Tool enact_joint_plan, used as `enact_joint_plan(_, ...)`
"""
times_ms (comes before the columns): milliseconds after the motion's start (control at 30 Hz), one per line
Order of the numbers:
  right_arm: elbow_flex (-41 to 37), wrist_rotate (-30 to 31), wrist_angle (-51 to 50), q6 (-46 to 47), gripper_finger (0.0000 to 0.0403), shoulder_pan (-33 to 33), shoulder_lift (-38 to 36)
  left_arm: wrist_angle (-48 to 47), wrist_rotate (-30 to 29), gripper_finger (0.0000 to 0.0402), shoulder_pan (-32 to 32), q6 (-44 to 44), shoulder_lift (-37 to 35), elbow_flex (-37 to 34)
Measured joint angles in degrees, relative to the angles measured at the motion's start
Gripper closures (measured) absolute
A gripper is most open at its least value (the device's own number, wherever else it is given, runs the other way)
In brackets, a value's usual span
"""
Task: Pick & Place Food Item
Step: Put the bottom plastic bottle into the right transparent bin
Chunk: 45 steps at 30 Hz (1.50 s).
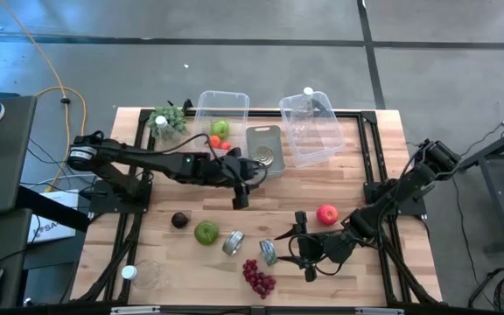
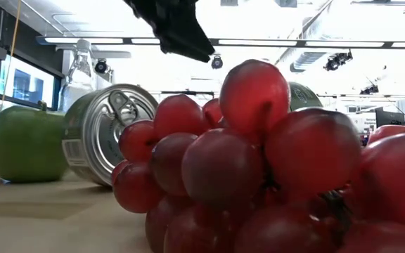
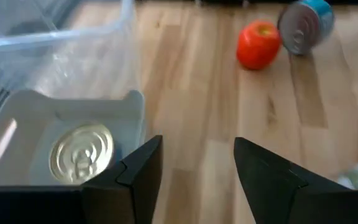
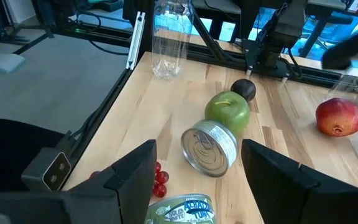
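My left gripper (image 1: 239,198) hangs open over bare wood just near-side of the grey tray (image 1: 263,138); nothing lies between its fingers (image 3: 145,165). A gold-lidded can (image 3: 81,152) stands in that tray. My right gripper (image 1: 297,248) is open and empty at the table's near right. It faces a tuna can (image 4: 179,210), a silver can on its side (image 4: 210,148), a green apple (image 4: 227,111) and a dark round fruit (image 4: 244,90). Red grapes (image 1: 258,278) lie near the front edge. A red apple (image 1: 326,213) rests on the wood behind the right gripper.
Two clear bins (image 1: 221,109) (image 1: 311,127) stand at the far edge; the left one holds a green apple (image 1: 220,129). Orange fruits (image 1: 220,142) lie in the left bin too, and a leafy green plant stands left of the bins. A clear glass (image 1: 147,273) stands at the near left. Bare wood spreads around the table's middle.
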Motion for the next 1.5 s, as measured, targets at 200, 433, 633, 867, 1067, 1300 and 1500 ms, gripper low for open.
enact_joint_plan(200, 0.00, 0.00, -0.01, 0.04, 0.0177, 0.00, 0.00, -27.40, 0.02, 0.0213, -5.20, -14.89, -0.13, 8.65)
enact_joint_plan(433, 0.00, -0.02, -0.09, 1.40, 0.0177, 0.00, 0.00, -40.90, 0.42, 0.0213, -10.88, -29.41, -0.39, 9.67)
enact_joint_plan(633, 0.00, -0.02, -0.07, 1.50, 0.0177, 0.00, 0.00, -46.02, 2.45, 0.0213, -12.89, -41.14, -0.39, 9.64)
enact_joint_plan(867, 0.00, -0.02, -0.07, 1.50, 0.0177, 0.00, 0.00, -50.77, 2.23, 0.0213, -10.90, -44.64, -0.39, 9.59)
enact_joint_plan(1067, 0.00, -0.02, -0.05, 1.53, 0.0177, 0.00, 0.00, -49.70, 4.20, 0.0213, -10.19, -38.58, -0.39, 9.36)
enact_joint_plan(1300, 0.00, -0.02, -0.03, 1.55, 0.0177, 0.00, 0.00, -47.22, 4.31, 0.0213, -9.73, -33.80, -0.39, 9.36)
enact_joint_plan(1500, 0.00, -0.02, -0.04, 1.55, 0.0177, 0.00, 0.00, -47.37, 4.59, 0.0207, -9.55, -30.88, -0.39, 9.36)
